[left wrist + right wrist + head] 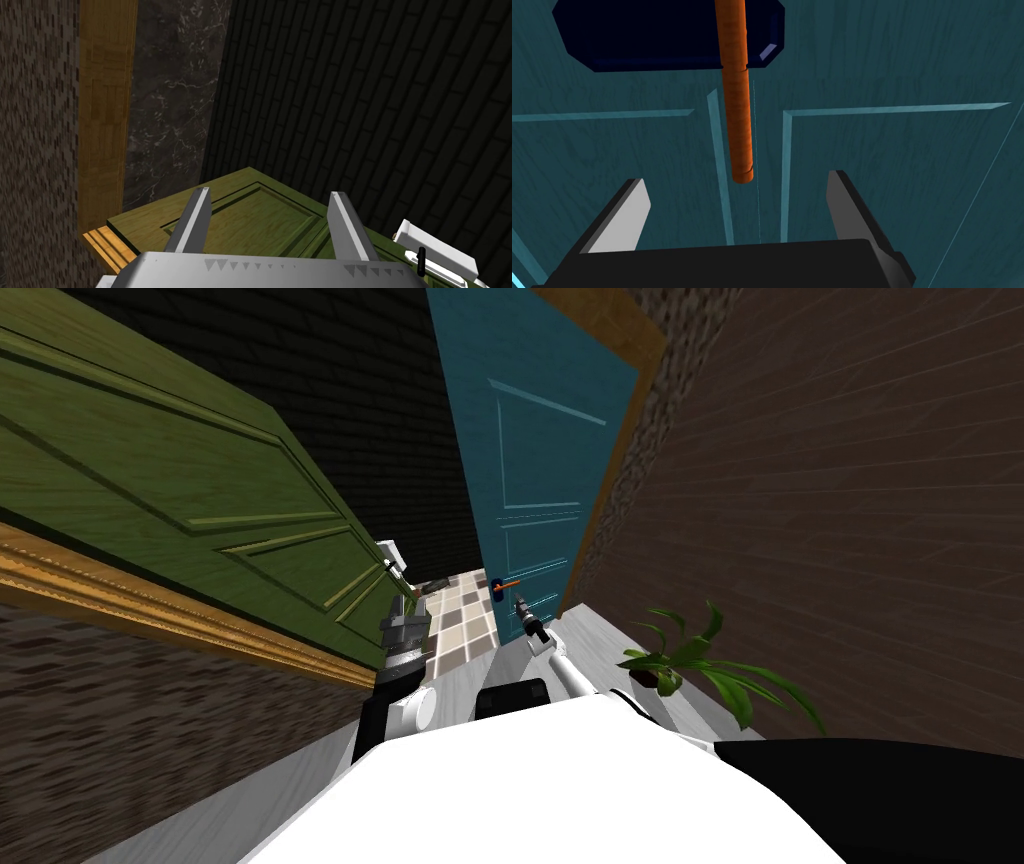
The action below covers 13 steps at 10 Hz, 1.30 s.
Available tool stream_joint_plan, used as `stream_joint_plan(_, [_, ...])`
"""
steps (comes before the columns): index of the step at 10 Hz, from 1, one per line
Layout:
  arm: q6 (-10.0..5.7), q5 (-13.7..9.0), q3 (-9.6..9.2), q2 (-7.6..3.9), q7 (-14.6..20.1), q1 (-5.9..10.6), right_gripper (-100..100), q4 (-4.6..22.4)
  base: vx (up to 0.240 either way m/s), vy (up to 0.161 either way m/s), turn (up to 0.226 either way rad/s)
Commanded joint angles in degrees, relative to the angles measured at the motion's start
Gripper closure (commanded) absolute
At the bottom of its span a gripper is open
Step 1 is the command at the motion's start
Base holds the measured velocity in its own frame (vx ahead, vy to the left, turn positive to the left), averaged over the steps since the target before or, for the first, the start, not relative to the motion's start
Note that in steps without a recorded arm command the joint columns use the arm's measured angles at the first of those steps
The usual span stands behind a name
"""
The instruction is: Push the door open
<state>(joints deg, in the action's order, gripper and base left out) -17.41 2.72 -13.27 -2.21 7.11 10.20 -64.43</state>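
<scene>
Teal door (892, 160), orange handle (737, 115) just beyond spread right jaws, left jaws spread beside green door (245, 212)

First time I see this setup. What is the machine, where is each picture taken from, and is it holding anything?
It is a two-armed robot in a simulated house, meant to push a door open. The head view looks steeply down from its head: a green door at its left, a teal door ahead, a potted plant on the floor at its right. The other two pictures come from cameras on the hands, each looking along that hand's gripper. The left gripper is open over the green door's panel, near that door's white handle plate. The right gripper is open too, facing the teal door; the orange lever handle on its dark blue plate ends just ahead of the gripper, apparently untouched. Nothing is held.
</scene>
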Motion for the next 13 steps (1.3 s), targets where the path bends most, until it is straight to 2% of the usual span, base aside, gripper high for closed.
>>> stream_joint_plan(1, [-0.16,-0.04,0.26,-0.53,-0.09,0.17,-100,0.39,0.118,0.014,0.022])
stream_joint_plan(4, [-0.45,-0.12,0.74,-0.79,-0.25,0.48,-100,1.11,0.214,0.058,0.026])
stream_joint_plan(8, [-0.89,-0.23,1.45,0.22,-0.48,0.94,-100,2.17,0.185,0.063,0.025])
stream_joint_plan(9, [-0.82,-0.21,1.34,0.03,-0.47,0.85,-100,1.99,0.082,0.022,0.005])
stream_joint_plan(10, [-0.82,-0.21,1.34,0.03,-0.47,0.85,100,1.99,-0.012,-0.003,-0.005])
stream_joint_plan(13, [-0.82,-0.21,1.34,0.03,-0.47,0.85,100,1.99,-0.012,-0.005,0.007])
